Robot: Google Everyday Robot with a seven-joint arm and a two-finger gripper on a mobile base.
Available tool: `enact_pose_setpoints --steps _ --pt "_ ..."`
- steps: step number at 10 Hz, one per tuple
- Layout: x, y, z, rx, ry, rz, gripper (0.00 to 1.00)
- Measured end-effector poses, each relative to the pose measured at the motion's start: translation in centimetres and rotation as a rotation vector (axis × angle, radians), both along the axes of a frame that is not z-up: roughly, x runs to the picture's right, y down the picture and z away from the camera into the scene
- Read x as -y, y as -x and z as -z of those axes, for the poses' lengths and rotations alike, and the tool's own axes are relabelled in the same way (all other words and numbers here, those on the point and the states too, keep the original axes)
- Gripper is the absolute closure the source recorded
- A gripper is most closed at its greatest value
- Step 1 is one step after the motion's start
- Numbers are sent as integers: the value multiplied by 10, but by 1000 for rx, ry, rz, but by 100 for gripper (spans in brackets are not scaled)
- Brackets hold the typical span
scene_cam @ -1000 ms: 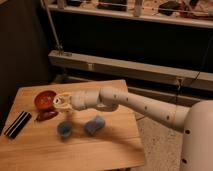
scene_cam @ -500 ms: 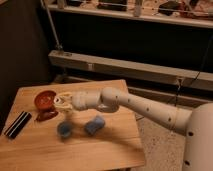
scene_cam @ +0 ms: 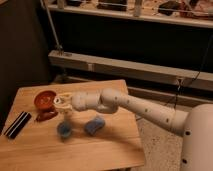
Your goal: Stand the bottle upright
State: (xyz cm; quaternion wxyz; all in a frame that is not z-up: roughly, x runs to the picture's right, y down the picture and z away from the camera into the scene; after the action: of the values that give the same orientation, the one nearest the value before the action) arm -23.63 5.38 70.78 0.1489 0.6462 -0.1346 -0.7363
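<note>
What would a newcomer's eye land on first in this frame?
The long white arm reaching in from the right across the wooden table, its gripper over the table's left-middle beside a red bowl. Just in front sit a small blue cup and a blue sponge-like pad. A flat dark striped object lies at the left edge.

A wooden table [scene_cam: 100, 150] bears a blue cup [scene_cam: 64, 129], blue pad [scene_cam: 94, 125], red bowl [scene_cam: 45, 99] and black case [scene_cam: 17, 124]
</note>
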Motion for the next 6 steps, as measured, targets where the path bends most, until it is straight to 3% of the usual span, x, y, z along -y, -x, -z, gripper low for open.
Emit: enact_pose_setpoints --steps 6 --pt "12 16 -10 -14 48 -9 92"
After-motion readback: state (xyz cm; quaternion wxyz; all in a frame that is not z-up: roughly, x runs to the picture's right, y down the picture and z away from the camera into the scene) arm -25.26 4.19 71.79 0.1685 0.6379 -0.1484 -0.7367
